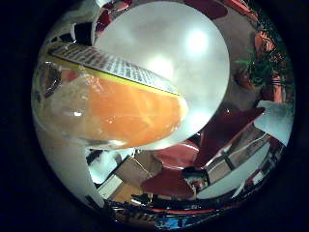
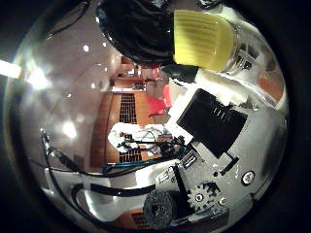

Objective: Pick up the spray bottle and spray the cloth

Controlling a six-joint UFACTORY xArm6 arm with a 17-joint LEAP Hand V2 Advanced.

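The spray bottle is close against the palm. In the little finger side palm view its clear body, filled with orange liquid, takes up much of the picture. In the thumb side palm view its yellow collar and black spray head show. My right hand has white and black fingers lying against the bottle just below the collar, curled round it. The bottle is held up in the air.
A round white table lies behind the bottle, with red chairs around it and a green plant beyond. A wooden slatted wall and ceiling lights show in the thumb side palm view.
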